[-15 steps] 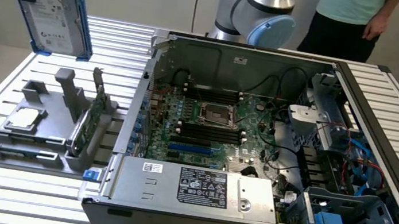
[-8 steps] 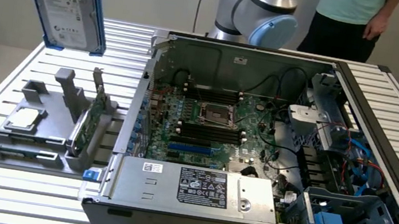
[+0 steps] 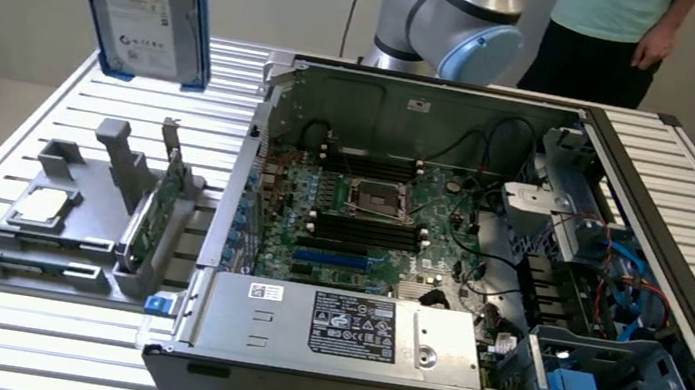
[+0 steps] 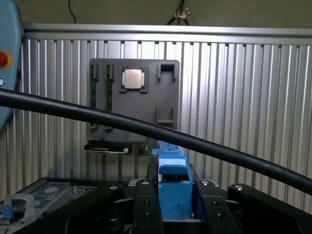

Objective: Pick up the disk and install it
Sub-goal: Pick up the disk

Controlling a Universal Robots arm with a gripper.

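High over the tabletop (image 3: 33, 335), at the exterior view's upper left: one disk (image 3: 151, 3), hanging in the air, clear of everything below.

Item: disk. Silver-grey body, white label, blue carrier round the edge. Long axis close to upright, leaning slightly. Label face is turned towards the exterior view, the top end is in the grip and the bottom end is free. In the wrist view the carrier's blue edge (image 4: 173, 180) runs straight out from the gripper (image 4: 175, 214).

Grip: fingers (image 4: 146, 214) clamped on the carrier from both sides, with no gap to be seen.

Below it: grey holder (image 3: 62, 218) with a chip (image 3: 43, 205) lying flat and a card (image 3: 164, 211) standing on edge. The holder's two long slots look to hold green memory sticks, though the angle is poor.

Beside the holder: open case (image 3: 446, 269), well apart from the disk. A bay with blue parts (image 3: 593, 374) sits at its near corner, on the exterior view's right.

Also present: a person (image 3: 611, 28) standing behind the case.

Step in hand, by my reading: pick-up done, disk in carriage, install not yet begun.

Requirement for the install, as a judgement: the disk must cross the full width of the case. Its long axis must also be brought into line with the bay, probably away from upright, so the carrier enters squarely without snagging cables.
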